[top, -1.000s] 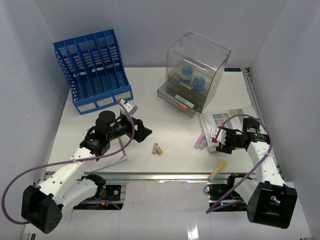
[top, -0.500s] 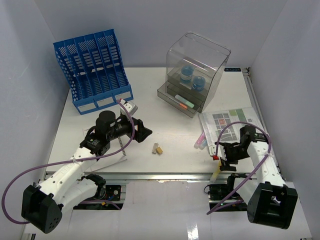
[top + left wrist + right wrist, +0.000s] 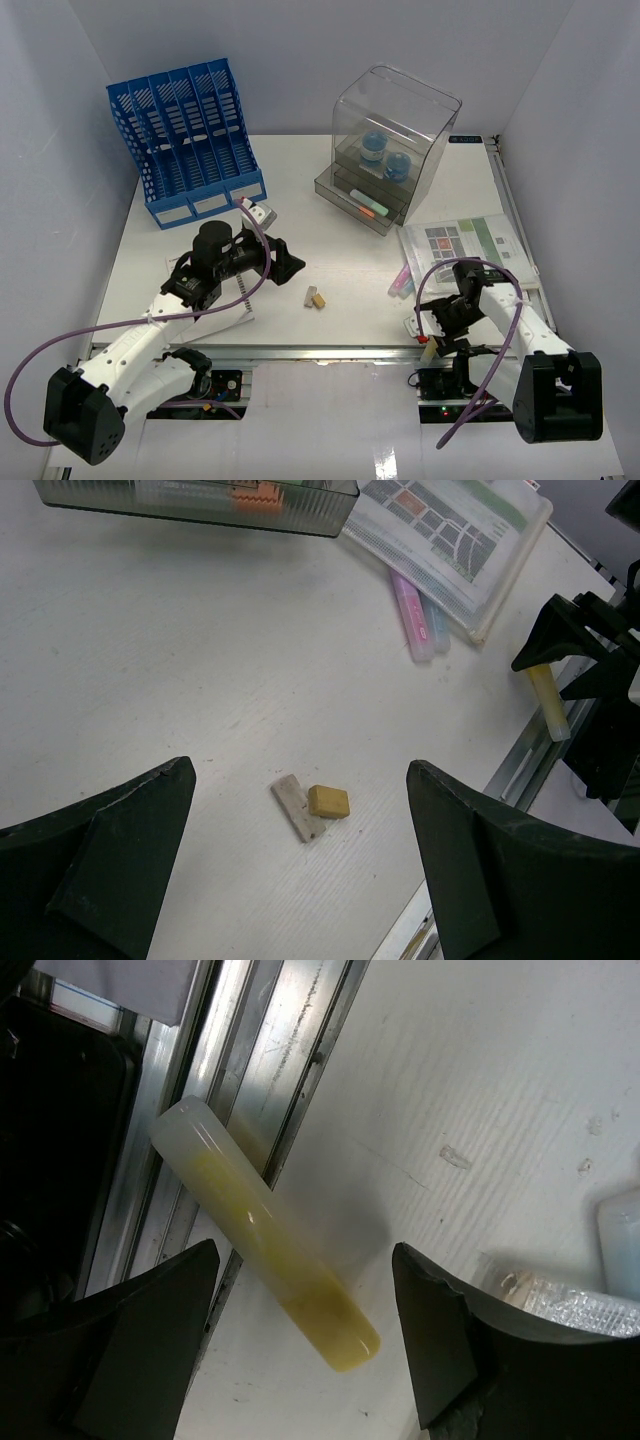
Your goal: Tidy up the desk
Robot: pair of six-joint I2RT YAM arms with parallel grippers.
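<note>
The white desk (image 3: pixel 350 240) carries scattered stationery. A yellow marker (image 3: pixel 265 1230) lies slanted across the desk's front edge, one end out over the aluminium rail (image 3: pixel 290 1040). My right gripper (image 3: pixel 303 1252) is open, its fingers on either side of the marker's inner end without touching it. From above, the right gripper (image 3: pixel 434 330) hides the inner end of the yellow marker (image 3: pixel 427 352). My left gripper (image 3: pixel 290 262) hovers open over mid-desk. Ahead of the left gripper (image 3: pixel 300 768) lie a yellow eraser (image 3: pixel 328 801) and a grey strip (image 3: pixel 295 808) side by side.
A blue file rack (image 3: pixel 185 140) stands back left and a clear drawer box (image 3: pixel 390 145) back centre. A printed sheet in a sleeve (image 3: pixel 470 243) lies at the right, with pink and blue markers (image 3: pixel 402 280) beside it. A spiral notepad (image 3: pixel 240 300) lies under the left arm.
My right gripper has swung from beside the printed sheet toward the front edge and come down over the yellow marker. The left arm has not moved.
</note>
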